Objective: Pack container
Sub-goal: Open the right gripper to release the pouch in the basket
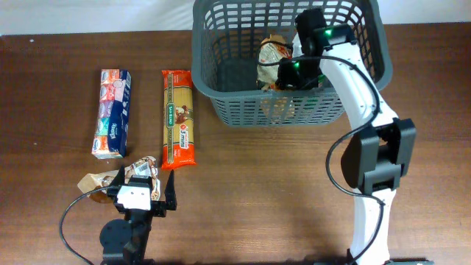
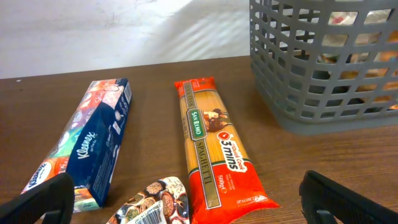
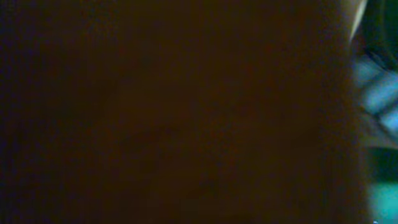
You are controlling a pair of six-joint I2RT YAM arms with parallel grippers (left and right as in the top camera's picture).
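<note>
The dark grey lattice basket (image 1: 210,73) stands at the table's back; its wall also shows in the left wrist view (image 2: 311,93). My right gripper (image 1: 283,73) reaches down inside it, next to a brown and white packet (image 1: 271,53). The right wrist view is almost wholly dark, so its jaws are hidden. My left gripper (image 1: 143,185) is open and empty, raised at the front left, its fingers above a patterned packet (image 2: 155,202). An orange spaghetti pack (image 1: 179,118) and a blue Kleenex box (image 1: 112,112) lie on the table left of the basket.
The spaghetti pack (image 2: 214,149) and the Kleenex box (image 2: 93,140) lie lengthwise ahead of the left gripper. A crumpled brown packet (image 1: 96,182) lies beside the left arm. Packets show through the basket's lattice (image 2: 348,56). The table is dark wood.
</note>
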